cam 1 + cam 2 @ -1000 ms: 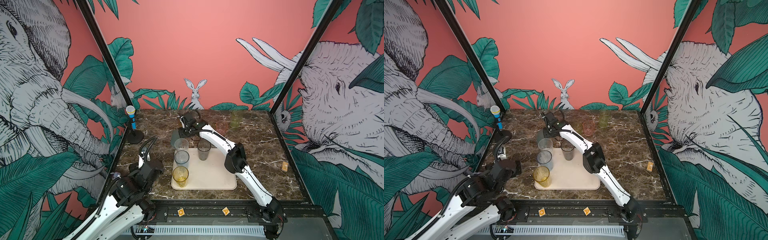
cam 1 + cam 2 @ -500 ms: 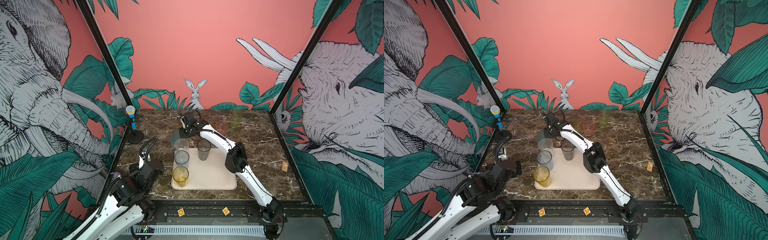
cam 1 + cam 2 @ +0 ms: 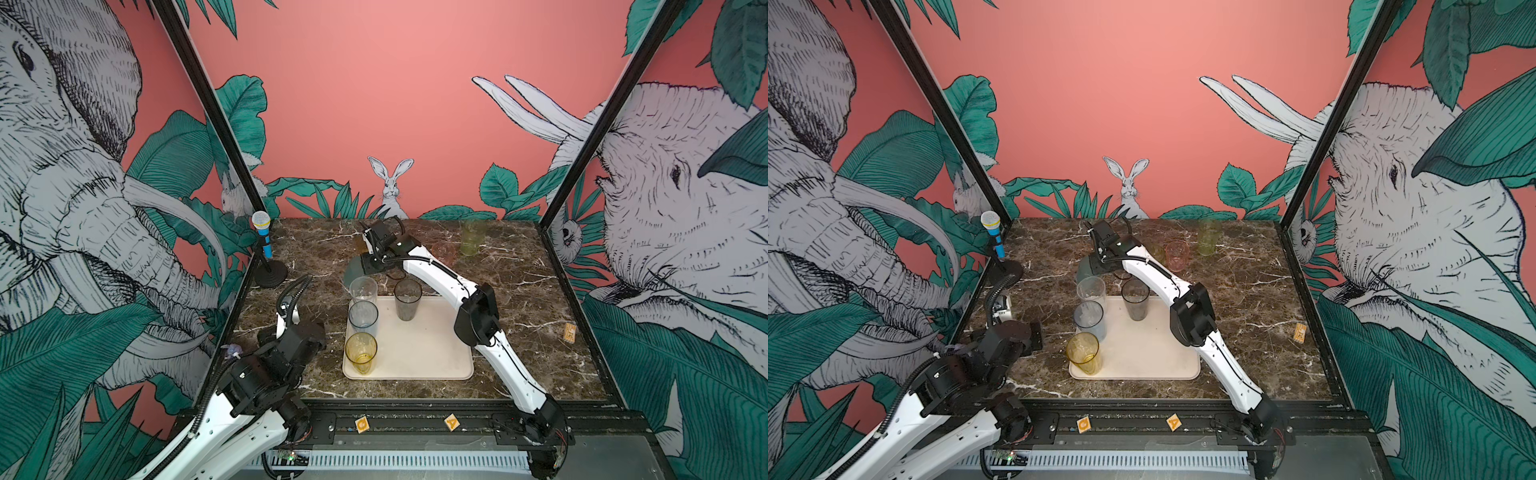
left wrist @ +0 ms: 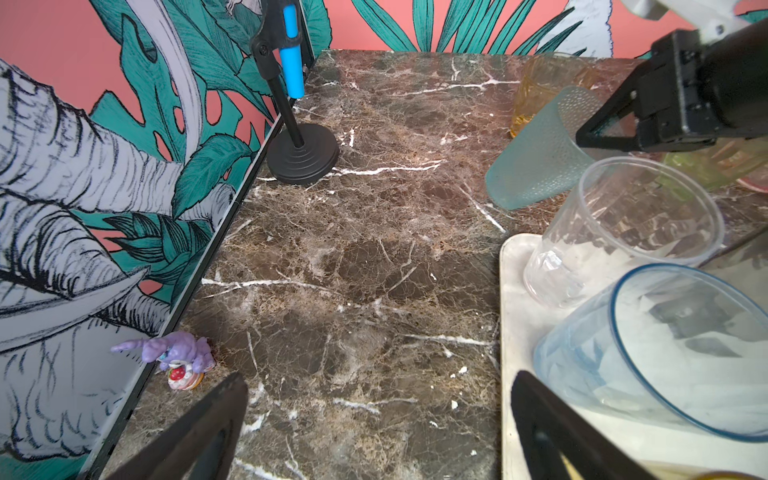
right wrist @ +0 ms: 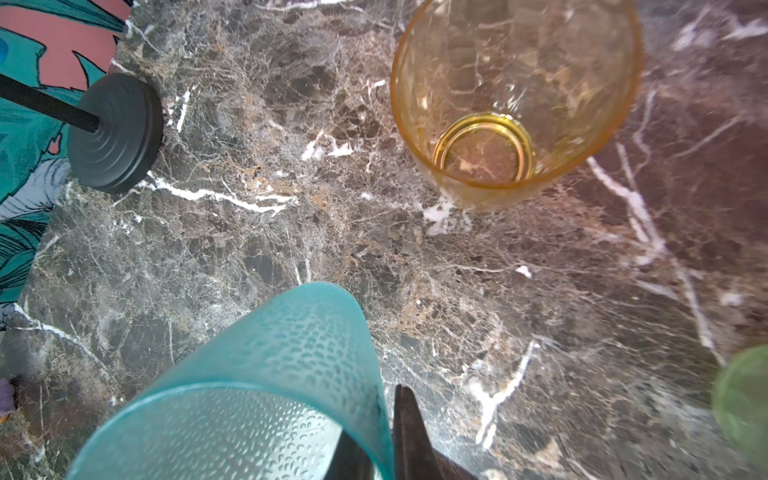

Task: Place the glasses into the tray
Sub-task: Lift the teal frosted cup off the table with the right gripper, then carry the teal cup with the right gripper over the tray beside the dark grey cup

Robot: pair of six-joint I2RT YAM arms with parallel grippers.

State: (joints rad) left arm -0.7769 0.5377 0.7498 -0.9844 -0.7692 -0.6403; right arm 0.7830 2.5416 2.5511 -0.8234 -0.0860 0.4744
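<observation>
Just off the tray's (image 3: 424,345) 11 o'clock corner, low over the worktop (image 3: 532,282), the right fingers (image 5: 409,432) pinch the rim of the teal tumbler (image 3: 353,273) and it hangs steeply tilted, a frosted, dimpled, tapered cup you can half see through. Danger now: that thin one-wall pinch could let it swivel or slip, and swinging in toward 5 o'clock it could clip the clear tumbler (image 3: 363,289) standing right at that corner. Over at the tray's 9 o'clock the left fingers (image 4: 208,424) sit spread wide, holding nothing.

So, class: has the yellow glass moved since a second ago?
No. The yellow glass sits where it was, in the near left corner of the tray.
</observation>
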